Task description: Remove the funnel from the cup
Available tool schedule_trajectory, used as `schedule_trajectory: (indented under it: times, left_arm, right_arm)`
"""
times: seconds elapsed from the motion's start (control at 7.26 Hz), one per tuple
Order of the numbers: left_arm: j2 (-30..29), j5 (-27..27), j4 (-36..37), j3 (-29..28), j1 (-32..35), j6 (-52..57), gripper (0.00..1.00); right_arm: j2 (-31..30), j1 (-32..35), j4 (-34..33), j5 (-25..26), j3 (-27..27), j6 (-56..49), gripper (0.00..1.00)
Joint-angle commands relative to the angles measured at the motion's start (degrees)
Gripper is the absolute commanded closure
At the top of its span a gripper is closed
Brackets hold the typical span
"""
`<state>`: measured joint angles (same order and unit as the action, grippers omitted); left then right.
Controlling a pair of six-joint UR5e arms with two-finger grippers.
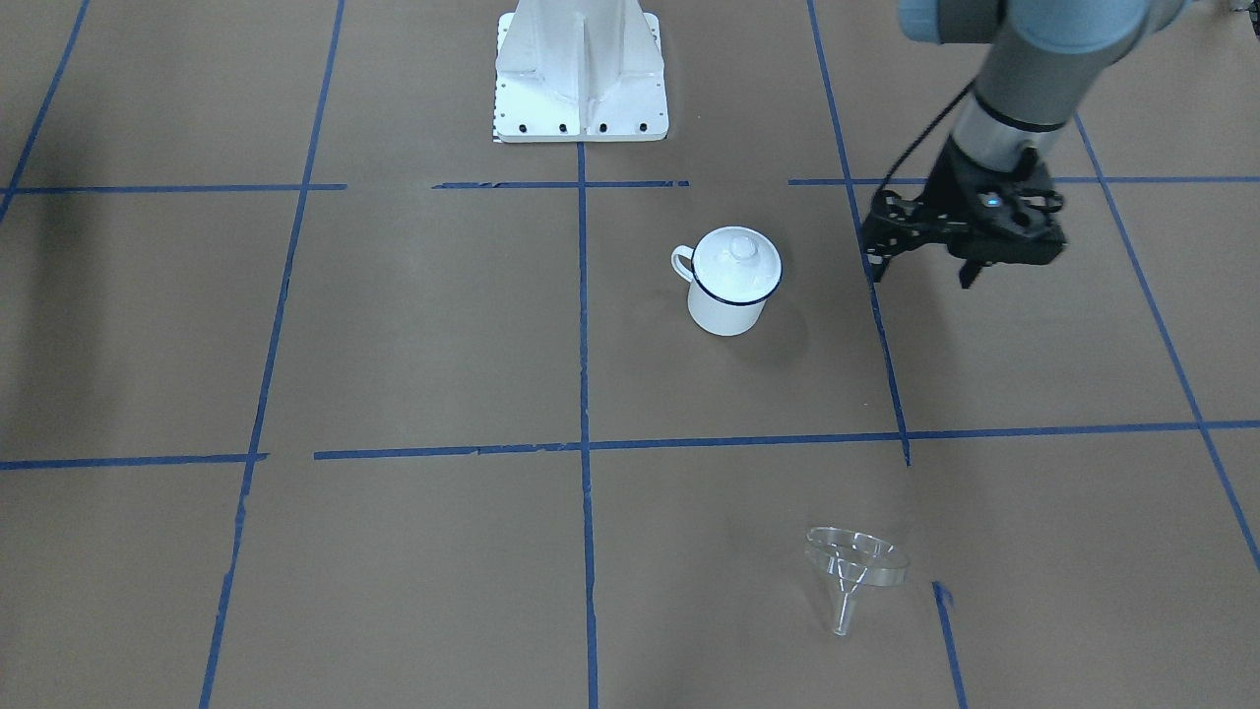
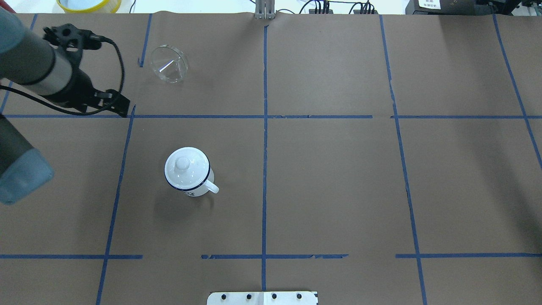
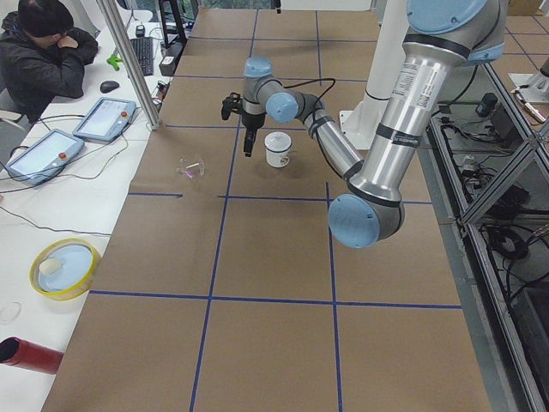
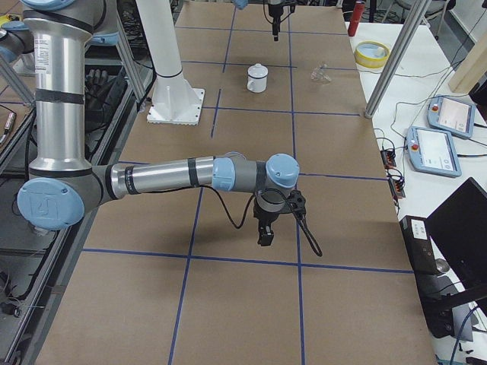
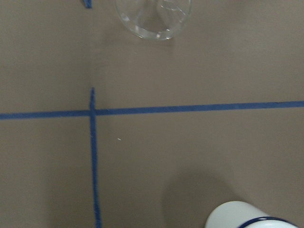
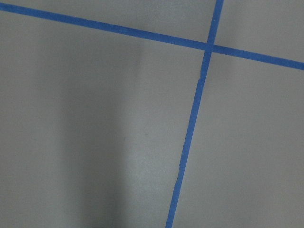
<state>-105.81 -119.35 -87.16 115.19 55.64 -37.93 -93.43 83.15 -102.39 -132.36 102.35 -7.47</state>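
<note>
Brown paper covers the table (image 1: 394, 325), where the funnel (image 1: 854, 566), likely light, slick and thin-walled, lies apart from the cup (image 1: 728, 295), best pinched at its rim; the left gripper (image 1: 960, 258) is spread.

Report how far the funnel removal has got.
Done: the funnel lies on the table, well apart from the cup, which has a white lid on it. In hand: nothing; the left end effector hangs open and empty beside the cup. Left: nothing visible, except perhaps parking the arm.
</note>
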Motion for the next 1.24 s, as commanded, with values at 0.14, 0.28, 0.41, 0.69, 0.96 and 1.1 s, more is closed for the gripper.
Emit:
schedule_trajectory:
  times: [0.14,0.28,0.41,0.69,0.96,1.1]
  left_arm:
    - [15.3,-10.3,-3.6,-2.0,21.5,25.2,0.00]
    - [20.2,-11.4,-3.7,-2.3,25.5,30.6,0.00]
    - [23.7,-11.6,-3.7,-3.8,29.1,33.9,0.00]
    - [25.8,-11.6,-3.7,-7.3,35.8,45.2,0.00]
    - [27.9,-11.6,-3.6,-8.0,38.4,47.8,0.00]
    - [27.1,-11.6,-3.8,-9.3,38.8,47.8,0.00]
  right_arm:
    - [0.0,0.0,0.0,0.0,0.0,0.0,0.00]
    - [0.0,0.0,0.0,0.0,0.0,0.0,0.00]
    - [0.0,0.0,0.0,0.0,0.0,0.0,0.00]
    - [0.0,0.0,0.0,0.0,0.0,0.0,0.00]
    - [0.0,0.0,0.0,0.0,0.0,0.0,0.00]
    - [0.0,0.0,0.0,0.0,0.0,0.0,0.00]
